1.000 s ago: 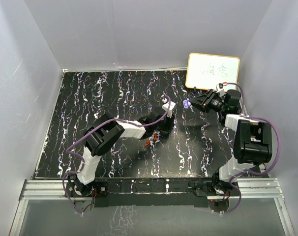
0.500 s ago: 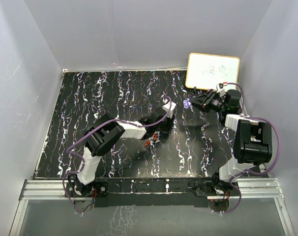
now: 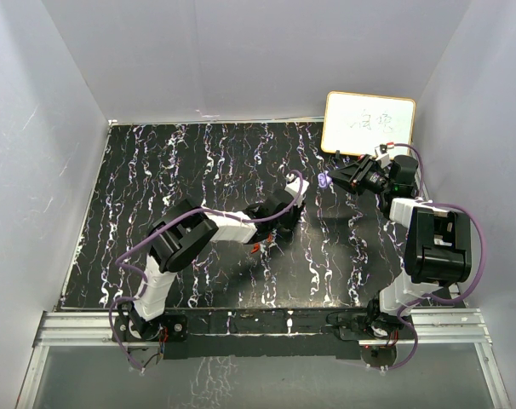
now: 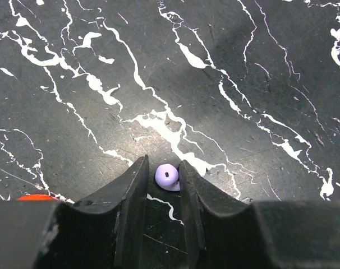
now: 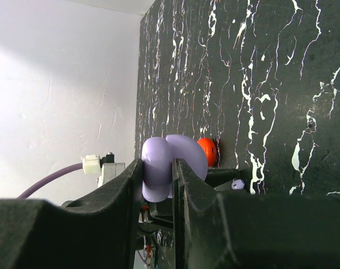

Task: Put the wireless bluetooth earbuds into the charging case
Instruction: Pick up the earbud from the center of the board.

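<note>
The left gripper (image 4: 163, 163) was down on the black, white-veined table (image 3: 156, 187), a little toward 4 o'clock from the table's middle in the overhead view. In its wrist view a small lavender earbud (image 4: 168, 177) lay on the table right between the two fingertips. The right-hand finger (image 4: 188, 190) touched the earbud and the left-hand finger (image 4: 133, 190) sat just beside it with what looked like a thin dark sliver between them. The jaws were drawn in narrow around the earbud, but I could not tell whether they were actually pinching it.

A red object (image 3: 256, 248) lay on the table at about 7 o'clock from that gripper and just beside it. The left wrist view caught only a red sliver of it at the lower left edge, behind the gripper body.

The right gripper (image 5: 157, 163) was held above the table toward 2 o'clock, clamped on the lavender charging case (image 5: 187, 154). The case showed as two rounded lobes, one squeezed between the fingers and the other bulging out beside them. It was well apart from the earbud.

A whiteboard (image 3: 369, 123) leaned against the back wall at 1 o'clock, just beyond the right gripper.
</note>
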Controlling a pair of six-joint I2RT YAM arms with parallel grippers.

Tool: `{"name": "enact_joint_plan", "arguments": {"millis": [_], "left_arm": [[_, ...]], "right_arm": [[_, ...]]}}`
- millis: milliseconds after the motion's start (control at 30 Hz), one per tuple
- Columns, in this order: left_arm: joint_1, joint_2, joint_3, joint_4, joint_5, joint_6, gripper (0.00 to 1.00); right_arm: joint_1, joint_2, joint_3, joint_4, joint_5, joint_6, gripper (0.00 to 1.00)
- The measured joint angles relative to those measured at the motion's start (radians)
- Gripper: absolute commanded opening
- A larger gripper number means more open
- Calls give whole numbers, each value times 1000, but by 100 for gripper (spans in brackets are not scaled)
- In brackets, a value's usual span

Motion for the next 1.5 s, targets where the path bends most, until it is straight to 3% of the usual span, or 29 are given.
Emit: {"name": "enact_joint_plan", "arguments": {"millis": [533, 933, 1167, 1500], "left_arm": [[-2, -9, 0, -18, -33, 14, 0], [-5, -196, -7, -48, -151, 129, 0], [-6, -310, -98, 86, -239, 254, 0], [-35, -314, -216, 310, -277, 505, 0]], "right_arm": [[0, 0, 0, 0, 0, -1, 0], [42, 0, 0, -33, 5, -45, 0], [111, 0, 0, -54, 14, -55, 0], [193, 12, 0, -63, 45, -56, 0]]}}
